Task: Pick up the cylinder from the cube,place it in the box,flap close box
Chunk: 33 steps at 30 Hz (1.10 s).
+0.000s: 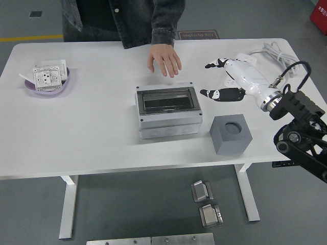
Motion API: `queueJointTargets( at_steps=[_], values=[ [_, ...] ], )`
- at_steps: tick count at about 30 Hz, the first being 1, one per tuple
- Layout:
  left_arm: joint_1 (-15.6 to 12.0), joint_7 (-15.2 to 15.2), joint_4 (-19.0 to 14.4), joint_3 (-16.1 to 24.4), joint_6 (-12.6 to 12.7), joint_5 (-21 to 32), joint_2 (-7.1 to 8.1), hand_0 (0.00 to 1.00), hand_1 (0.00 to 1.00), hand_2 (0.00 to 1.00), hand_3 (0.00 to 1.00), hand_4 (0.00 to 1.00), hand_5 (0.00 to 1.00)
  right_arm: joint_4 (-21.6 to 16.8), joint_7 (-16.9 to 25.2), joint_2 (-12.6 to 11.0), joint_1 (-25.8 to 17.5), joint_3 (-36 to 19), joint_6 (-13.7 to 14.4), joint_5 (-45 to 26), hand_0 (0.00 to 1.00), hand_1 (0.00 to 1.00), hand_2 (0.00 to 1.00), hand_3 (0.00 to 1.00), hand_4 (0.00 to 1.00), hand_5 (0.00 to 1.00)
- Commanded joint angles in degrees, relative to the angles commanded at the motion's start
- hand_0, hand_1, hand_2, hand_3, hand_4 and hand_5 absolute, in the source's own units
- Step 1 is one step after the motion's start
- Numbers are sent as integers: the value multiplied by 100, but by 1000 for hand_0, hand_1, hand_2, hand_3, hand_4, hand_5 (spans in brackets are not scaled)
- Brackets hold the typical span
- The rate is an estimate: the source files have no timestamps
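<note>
Grey plastic, the cube (231, 134) sits nearest the table's front edge, just right of the box (167, 111), and the round socket in its top is empty: no cylinder shows anywhere on the table (92, 127), so it is presumably inside the box, though the dark window in the lid does not let me confirm that. One box, one cube, one robot hand in view; the left arm does not appear at all. The box lies with its long axis across the table, its clear flap down and flat over the opening, which to my eye looks closed. Beyond and to the right of the box hovers the right hand (225, 79), white-shelled with dark fingertips, its fingers spread loose and holding nothing. It is clear of the lid, with open table between them, the box lying to its left and a little nearer the front edge; any further press on the flap would mean reaching back that way. Farther off, straight behind the box, a person's hand (164, 58) rests palm-down on the tabletop. Far left of the box a purple dish (46, 84) carries several white socket pieces (47, 75), and far right behind the robot hand lies one white power strip (246, 59) with its coiled cable (278, 59).
</note>
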<state>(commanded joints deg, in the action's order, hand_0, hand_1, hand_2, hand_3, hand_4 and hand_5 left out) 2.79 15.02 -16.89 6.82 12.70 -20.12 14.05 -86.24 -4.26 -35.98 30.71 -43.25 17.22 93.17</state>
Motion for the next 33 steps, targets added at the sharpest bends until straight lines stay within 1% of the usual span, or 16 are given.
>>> queueJointTargets(
  at_steps=[2, 3, 5, 9, 10, 11, 12, 16, 19, 22, 23, 25, 29, 33],
  values=[
    [-17, -1, 1, 39, 1, -2, 15, 648, 642, 552, 609, 512, 364, -237, 301, 108, -447, -447, 164, -373, 841, 759, 778, 768, 873, 516],
    [-25, -1, 1, 55, 0, -4, 23, 648, 642, 552, 609, 512, 364, -322, 525, 221, -739, -743, 232, -665, 841, 759, 778, 768, 873, 516],
    [-28, 0, -1, 82, -3, -12, 28, 649, 642, 553, 608, 520, 359, -351, 840, 395, -1148, -1156, 255, -1077, 838, 747, 763, 759, 873, 526],
    [10, -4, -13, 155, -8, -65, 46, 649, 642, 553, 608, 520, 359, -219, 1559, 819, -1883, -2015, 97, -1936, 838, 747, 763, 759, 873, 526],
    [22, -6, -15, 167, -8, -77, 52, 649, 642, 553, 608, 520, 359, -187, 1708, 888, -2021, -2207, 62, -2128, 838, 747, 763, 759, 873, 526],
    [39, -7, -17, 179, -8, -88, 63, 649, 642, 553, 609, 535, 350, -151, 1861, 950, -2153, -2413, 27, -2334, 810, 741, 756, 756, 877, 541],
    [65, -10, -19, 198, -8, -106, 80, 649, 642, 553, 609, 535, 350, -111, 2060, 1007, -2329, -2688, -17, -2609, 810, 741, 756, 756, 877, 541],
    [142, -19, -31, 234, -7, -159, 144, 649, 642, 553, 609, 535, 350, -54, 2551, 1042, -2714, -3566, -72, -3488, 810, 741, 756, 756, 877, 541],
    [177, -19, -47, 233, -10, -192, 193, 649, 642, 553, 608, 544, 346, -44, 2717, 1046, -2841, -4172, -73, -4088, 803, 746, 757, 762, 880, 549],
    [188, -18, -57, 242, -16, -205, 249, 649, 642, 553, 608, 544, 346, -43, 2747, 1066, -2923, -4693, -58, -4558, 803, 746, 757, 762, 880, 549],
    [185, -17, -57, 239, -19, -201, 275, 649, 642, 553, 608, 550, 344, -48, 2741, 1080, -2950, -4870, -44, -4714, 812, 748, 763, 769, 885, 564],
    [182, -15, -55, 234, -22, -195, 303, 649, 642, 553, 608, 550, 344, -55, 2733, 1095, -2977, -5122, -29, -4926, 812, 748, 763, 769, 885, 564],
    [183, -13, -57, 242, -27, -202, 348, 650, 643, 553, 608, 554, 342, -93, 2704, 1135, -3019, -5551, 16, -5059, 811, 747, 763, 769, 885, 572],
    [197, -18, -64, 291, -24, -240, 347, 650, 643, 553, 608, 554, 342, -135, 2676, 1131, -3047, -5702, 60, -5003, 811, 747, 763, 769, 885, 572]
  ],
)
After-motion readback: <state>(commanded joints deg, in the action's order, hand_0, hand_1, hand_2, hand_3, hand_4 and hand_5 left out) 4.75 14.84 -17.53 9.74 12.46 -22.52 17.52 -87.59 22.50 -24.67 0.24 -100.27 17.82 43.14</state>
